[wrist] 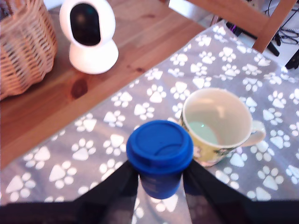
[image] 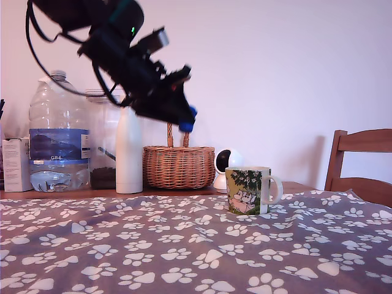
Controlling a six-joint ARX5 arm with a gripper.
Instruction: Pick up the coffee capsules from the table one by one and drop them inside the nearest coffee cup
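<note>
While it hangs high above the desk (image: 184, 245), the claw (wrist: 160, 184) pinches a blue coffee capsule (wrist: 160, 151) between its fingers. Below, the coffee cup (image: 251, 190) stands upright on the paw-print cloth (image: 122, 257), well apart.
</note>
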